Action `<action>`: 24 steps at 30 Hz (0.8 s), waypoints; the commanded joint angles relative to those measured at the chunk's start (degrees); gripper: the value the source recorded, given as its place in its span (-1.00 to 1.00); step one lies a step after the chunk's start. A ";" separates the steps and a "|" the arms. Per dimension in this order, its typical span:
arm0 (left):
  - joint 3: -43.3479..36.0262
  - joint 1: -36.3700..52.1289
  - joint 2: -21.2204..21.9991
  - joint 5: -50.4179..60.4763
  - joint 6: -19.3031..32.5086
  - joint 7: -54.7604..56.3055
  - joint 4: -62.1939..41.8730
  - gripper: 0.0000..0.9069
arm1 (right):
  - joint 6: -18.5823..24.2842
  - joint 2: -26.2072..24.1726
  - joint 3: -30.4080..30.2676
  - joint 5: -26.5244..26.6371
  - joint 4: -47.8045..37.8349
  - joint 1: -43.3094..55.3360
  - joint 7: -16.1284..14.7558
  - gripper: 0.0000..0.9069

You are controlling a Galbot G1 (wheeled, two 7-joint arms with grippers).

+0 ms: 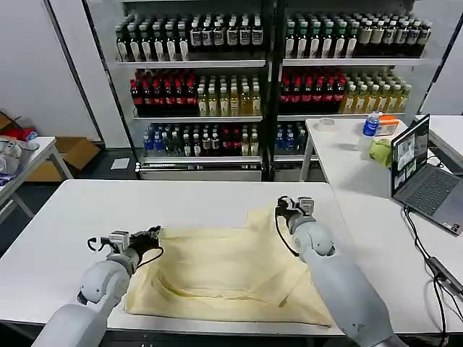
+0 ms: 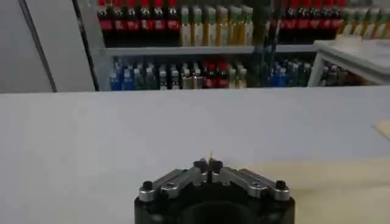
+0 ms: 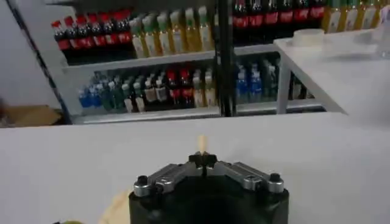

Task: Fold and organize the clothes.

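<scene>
**Both grippers pinching the shirt's far edge**

A pale cream-yellow thin-fabric T-shirt (image 1: 224, 271) lies partly folded on the white table (image 1: 79, 210), occupying the lower centre of the head view. The left gripper (image 1: 150, 238) sits at the shirt's left edge, lower left of the frame; its fingers are closed tight with a sliver of cream fabric showing between the tips in its wrist view (image 2: 209, 163). The right gripper (image 1: 288, 207) is at the upper right corner of the cloth, likewise clamped on a small tab of fabric (image 3: 202, 159).

To fold cleanly, both arms should probably lift together, keep the edge taut and level, and carry it evenly toward the near hem; uneven travel would likely wrinkle the thin cloth.
</scene>
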State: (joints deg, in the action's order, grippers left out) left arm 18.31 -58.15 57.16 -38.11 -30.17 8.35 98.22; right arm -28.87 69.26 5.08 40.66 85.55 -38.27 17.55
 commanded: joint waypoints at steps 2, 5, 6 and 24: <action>5.53 -6.79 -1.08 -1.95 0.06 -0.14 8.93 -0.98 | -0.38 -3.29 2.37 -0.14 13.51 -7.01 0.13 -1.00; 6.73 -9.94 -1.49 -1.97 0.06 -0.30 11.16 -0.98 | -1.03 -4.69 4.10 -0.13 18.62 -11.22 0.15 -1.00; 7.14 -10.73 -1.50 -1.86 -0.01 -0.29 11.99 -0.98 | -1.12 -5.15 4.57 -0.34 19.80 -12.52 0.23 -1.00; 10.48 -21.07 -0.81 0.90 0.04 -1.32 20.09 -0.98 | -1.11 -13.56 17.90 -0.87 38.46 -35.91 -0.65 -1.00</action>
State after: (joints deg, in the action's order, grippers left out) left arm 27.70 -75.18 56.40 -37.60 -30.23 6.99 114.95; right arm -30.04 58.53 17.74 39.89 116.12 -64.80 16.92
